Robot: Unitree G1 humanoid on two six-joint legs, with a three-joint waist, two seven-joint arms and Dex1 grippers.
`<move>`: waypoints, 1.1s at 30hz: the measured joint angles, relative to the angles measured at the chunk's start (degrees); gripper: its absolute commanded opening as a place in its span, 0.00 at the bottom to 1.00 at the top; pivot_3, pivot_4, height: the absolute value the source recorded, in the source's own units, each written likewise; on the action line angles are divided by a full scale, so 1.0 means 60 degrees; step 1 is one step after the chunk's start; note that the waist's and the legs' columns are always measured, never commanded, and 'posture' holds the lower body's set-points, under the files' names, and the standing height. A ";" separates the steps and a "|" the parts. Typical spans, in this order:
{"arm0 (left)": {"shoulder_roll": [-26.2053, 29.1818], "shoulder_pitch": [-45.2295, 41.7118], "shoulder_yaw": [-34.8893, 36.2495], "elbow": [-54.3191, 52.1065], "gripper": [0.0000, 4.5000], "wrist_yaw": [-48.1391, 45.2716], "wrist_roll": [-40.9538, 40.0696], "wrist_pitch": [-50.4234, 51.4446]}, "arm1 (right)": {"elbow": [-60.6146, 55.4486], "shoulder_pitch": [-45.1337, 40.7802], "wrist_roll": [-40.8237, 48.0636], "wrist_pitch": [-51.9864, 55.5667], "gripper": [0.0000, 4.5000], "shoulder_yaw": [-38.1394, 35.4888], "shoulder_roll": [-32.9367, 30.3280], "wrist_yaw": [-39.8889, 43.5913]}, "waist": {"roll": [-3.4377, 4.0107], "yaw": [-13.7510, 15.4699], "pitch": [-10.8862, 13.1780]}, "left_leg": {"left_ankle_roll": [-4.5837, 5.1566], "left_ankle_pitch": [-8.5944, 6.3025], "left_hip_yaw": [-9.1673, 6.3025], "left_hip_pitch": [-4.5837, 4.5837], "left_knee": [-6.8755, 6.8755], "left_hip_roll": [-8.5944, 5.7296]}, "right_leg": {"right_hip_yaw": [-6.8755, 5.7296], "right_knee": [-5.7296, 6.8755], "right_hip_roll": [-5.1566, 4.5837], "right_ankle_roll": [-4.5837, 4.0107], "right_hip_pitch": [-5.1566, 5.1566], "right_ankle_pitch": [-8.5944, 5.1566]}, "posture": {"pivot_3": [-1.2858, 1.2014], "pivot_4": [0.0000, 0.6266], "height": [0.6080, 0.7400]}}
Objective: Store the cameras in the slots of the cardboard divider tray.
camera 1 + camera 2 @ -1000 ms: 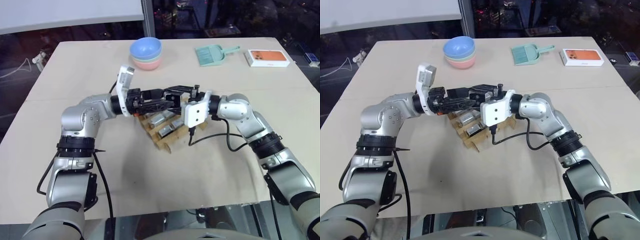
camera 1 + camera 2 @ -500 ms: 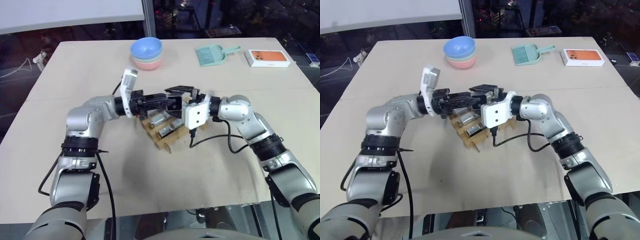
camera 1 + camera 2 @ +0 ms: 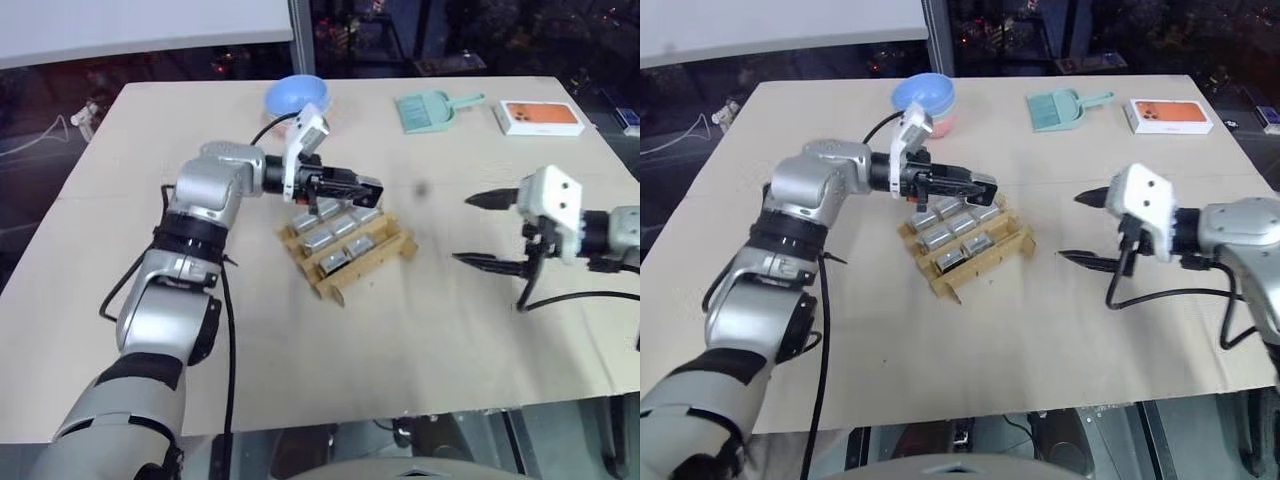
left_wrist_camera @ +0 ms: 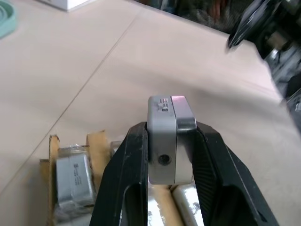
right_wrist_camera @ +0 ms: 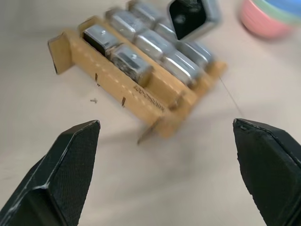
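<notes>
The left gripper is clamping a camera above the cardboard divider tray; the right gripper is gaping wide, empty, over the beige table beside it.

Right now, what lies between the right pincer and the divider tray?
Bare tabletop: in the right eye view, nothing sits between the open right pincer and the cardboard divider tray.

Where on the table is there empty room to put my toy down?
The wide bare stretch of table nearest the robot, and the patch between the cardboard divider tray and the right gripper. It is crowded at the tray, where the left gripper holds a camera, and along the far edge by the bowls, dustpan and phone box.
</notes>
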 measured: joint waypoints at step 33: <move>-0.2498 0.5202 0.0746 -0.3352 0.16 0.4374 0.1021 -0.4064 | -0.2318 0.1990 0.4661 0.3799 1.00 -0.4108 -0.0554 -0.3058 | -0.0014 0.0106 -0.0017 | 0.0008 -0.0005 -0.0012 0.0022 0.0006 -0.0003 | 0.0035 0.0003 -0.0007 0.0006 0.0013 0.0003 | 0.52 0.24 1.00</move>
